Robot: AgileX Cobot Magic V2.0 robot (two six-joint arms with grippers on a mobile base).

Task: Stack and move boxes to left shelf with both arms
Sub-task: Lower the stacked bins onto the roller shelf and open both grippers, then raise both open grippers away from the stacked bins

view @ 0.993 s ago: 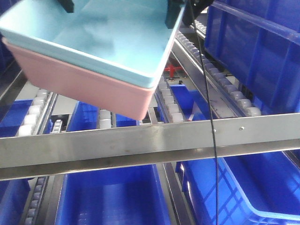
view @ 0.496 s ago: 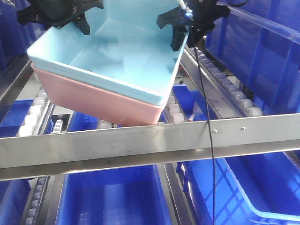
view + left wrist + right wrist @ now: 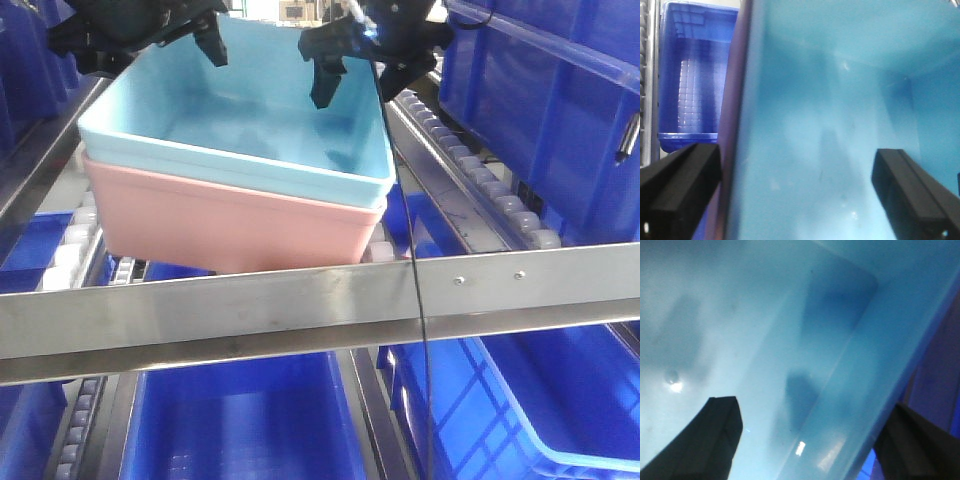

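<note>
Blue crates (image 3: 560, 120) surround left shelf (image 3: 300, 305). Nested boxes (image 3: 235, 190): light, stiff, slick; take hold at the 9 and 3 o'clock rims. Left end effector (image 3: 790, 190) and right end effector (image 3: 805, 440) each straddle a wall, grip uncertain.

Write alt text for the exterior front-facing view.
A turquoise bin nested in a pink bin sits on the roller lanes of a steel rack, behind its shiny front bar. A black end effector straddles each side wall of the turquoise bin, left and right. Dark blue crates surround the rack.
</note>
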